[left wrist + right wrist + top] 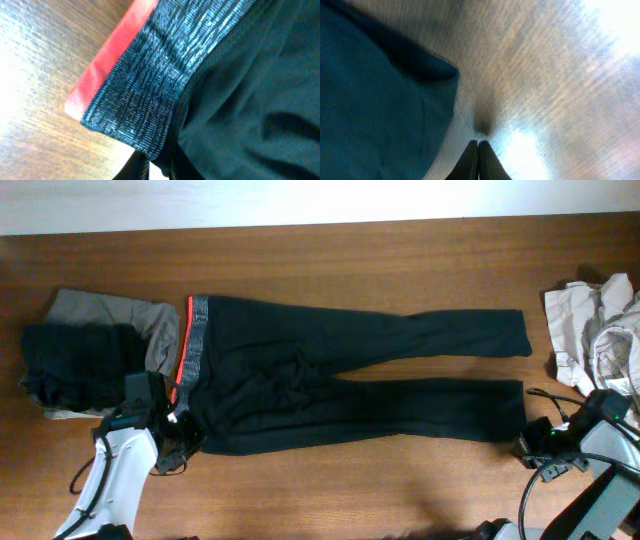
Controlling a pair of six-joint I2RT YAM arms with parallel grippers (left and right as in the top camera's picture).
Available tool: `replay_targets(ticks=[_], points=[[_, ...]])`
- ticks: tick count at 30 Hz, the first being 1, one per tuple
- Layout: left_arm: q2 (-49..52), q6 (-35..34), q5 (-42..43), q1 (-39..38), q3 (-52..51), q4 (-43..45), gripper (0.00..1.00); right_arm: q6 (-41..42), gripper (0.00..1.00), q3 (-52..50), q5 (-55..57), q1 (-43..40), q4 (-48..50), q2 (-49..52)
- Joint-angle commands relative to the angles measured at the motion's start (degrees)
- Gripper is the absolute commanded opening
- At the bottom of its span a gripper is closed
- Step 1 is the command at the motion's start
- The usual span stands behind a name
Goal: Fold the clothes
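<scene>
Black leggings (330,385) lie flat on the wooden table (350,250), their grey waistband (197,330) with red lining at the left and both legs stretched to the right. My left gripper (180,432) sits at the waistband's near corner. In the left wrist view the waistband (150,100) fills the frame, and the left gripper (160,170) is slightly open at its corner. My right gripper (525,446) rests by the end of the near leg. In the right wrist view its fingers (478,145) press together on bare wood, beside the hem (375,100), holding nothing.
A pile of folded clothes, black (70,365) over grey-beige (120,315), lies at the left, close to the waistband. A crumpled pale garment (595,330) lies at the right edge. Cables (545,470) run by the right arm.
</scene>
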Motion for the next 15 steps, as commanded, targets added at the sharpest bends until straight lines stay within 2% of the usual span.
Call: replay_targets(ticks=[1, 8, 12, 15], points=[[-0.9, 3.5, -0.7, -0.2, 4.0, -2.3, 0.11, -0.8, 0.04, 6.1, 1.3, -0.2, -4.2, -3.7], [-2.4, 5.9, -2.4, -0.2, 7.8, -3.9, 0.11, -1.9, 0.05, 10.1, 1.9, -0.2, -7.2, -6.8], [-2.4, 5.9, -2.6, -0.2, 7.8, -3.9, 0.11, -1.9, 0.34, 7.7, 1.9, -0.2, -5.5, -4.5], [-2.4, 5.9, -2.6, -0.2, 7.8, -3.9, 0.11, -1.8, 0.43, 5.2, 0.4, -0.2, -1.5, -1.6]])
